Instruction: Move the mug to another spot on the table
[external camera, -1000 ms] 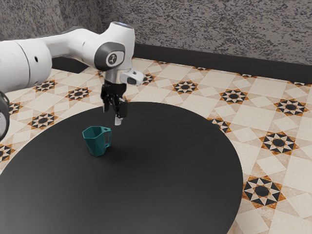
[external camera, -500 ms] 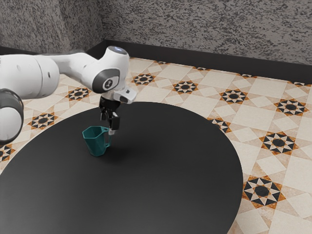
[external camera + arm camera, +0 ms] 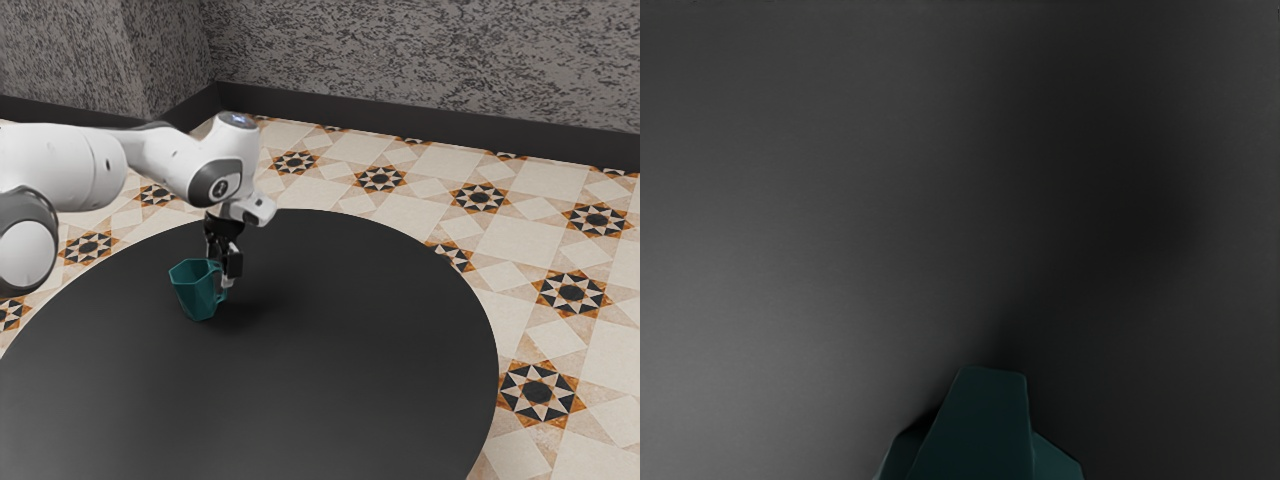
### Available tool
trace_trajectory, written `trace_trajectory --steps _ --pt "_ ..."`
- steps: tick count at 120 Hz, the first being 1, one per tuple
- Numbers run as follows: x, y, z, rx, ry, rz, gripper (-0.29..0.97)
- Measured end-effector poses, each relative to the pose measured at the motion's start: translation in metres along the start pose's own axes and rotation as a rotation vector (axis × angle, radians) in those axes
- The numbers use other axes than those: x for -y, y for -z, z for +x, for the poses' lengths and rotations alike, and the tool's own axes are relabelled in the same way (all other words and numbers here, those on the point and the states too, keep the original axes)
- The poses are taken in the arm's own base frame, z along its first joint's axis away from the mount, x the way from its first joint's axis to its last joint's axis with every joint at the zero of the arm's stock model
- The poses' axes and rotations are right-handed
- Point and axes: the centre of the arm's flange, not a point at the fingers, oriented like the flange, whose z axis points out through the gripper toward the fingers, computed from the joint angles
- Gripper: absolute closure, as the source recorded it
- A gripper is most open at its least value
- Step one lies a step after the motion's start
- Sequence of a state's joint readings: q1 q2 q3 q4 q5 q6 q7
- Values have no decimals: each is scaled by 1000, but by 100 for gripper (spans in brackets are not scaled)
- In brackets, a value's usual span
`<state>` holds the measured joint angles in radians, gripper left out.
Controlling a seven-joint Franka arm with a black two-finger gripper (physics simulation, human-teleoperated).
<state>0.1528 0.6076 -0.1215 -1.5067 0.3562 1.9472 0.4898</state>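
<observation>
A teal faceted mug (image 3: 196,289) stands upright on the round black table (image 3: 350,350), toward the exterior view's left. My gripper (image 3: 223,266) has come down from above onto the mug's handle side, and its black fingers stand apart, one over the rim and one outside by the handle. I cannot see them pressing on the mug, so the gripper reads as open. In the wrist view a teal part of the mug (image 3: 980,430) sits right under my hand, against the dark tabletop (image 3: 940,200).
Black tabletop stretches wide toward the exterior view's right and front of the mug. Patterned floor tiles (image 3: 560,240) surround the table, and a grey rough wall (image 3: 420,50) runs along the back.
My hand has dropped from well above the table down to the mug's rim and handle, shifting slightly toward the mug. The mug has not moved.
</observation>
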Motion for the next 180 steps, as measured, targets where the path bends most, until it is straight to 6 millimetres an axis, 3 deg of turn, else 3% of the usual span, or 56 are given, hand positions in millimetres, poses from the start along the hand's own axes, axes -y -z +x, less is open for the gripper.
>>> trace_trajectory --steps 95,153,180 --pt "-2 -9 1 -1 -220 -14 10" --pt "4 -10 -3 -17 -129 -30 14" --pt "4 -11 -3 -13 -61 -35 26"
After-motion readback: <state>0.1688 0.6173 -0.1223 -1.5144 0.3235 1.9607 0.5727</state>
